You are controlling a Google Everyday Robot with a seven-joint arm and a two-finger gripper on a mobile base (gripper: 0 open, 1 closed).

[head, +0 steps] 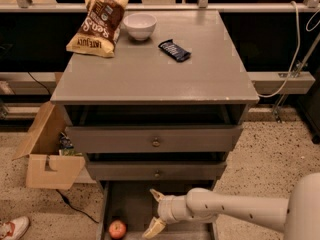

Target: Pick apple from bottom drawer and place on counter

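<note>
Gripper (155,212) hovers inside the bottom drawer (131,206), fingers spread wide, apple (117,229) just left, at the drawer's front-left corner.

Matt grey wooden worktop (160,76) bore a glossy snack bag (98,25); smooth pale end effector (155,212) hung in the bottom drawer (129,206)
</note>
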